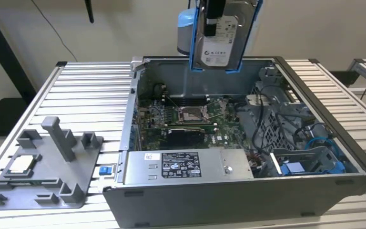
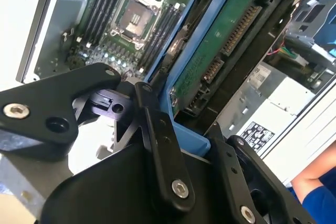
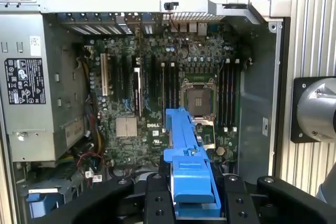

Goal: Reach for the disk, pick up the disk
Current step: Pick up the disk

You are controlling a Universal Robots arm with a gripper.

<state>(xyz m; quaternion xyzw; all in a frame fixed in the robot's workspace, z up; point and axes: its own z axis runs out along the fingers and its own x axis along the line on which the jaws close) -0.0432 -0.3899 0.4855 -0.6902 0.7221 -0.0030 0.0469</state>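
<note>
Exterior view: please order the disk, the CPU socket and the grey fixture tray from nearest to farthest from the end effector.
1. The disk, held in the end effector above the case.
2. The CPU socket, inside the case below.
3. The grey fixture tray, at the exterior view's left.

The disk (image 1: pixel 220 38), silver-grey with a white label and blue carrier bracket, is held upright, lifted well above the open case.

Gripper (image 2: pixel 184 124): matte black linkage jaws, flat bar links with rounded ends, silver socket-head screws at the pivots. Broad black paddle-shaped link off to one side, silver screw plus an empty hole. Arm segment (image 1: pixel 187 26) above the PC case (image 1: pixel 335 152): light blue cylindrical shell.
</note>
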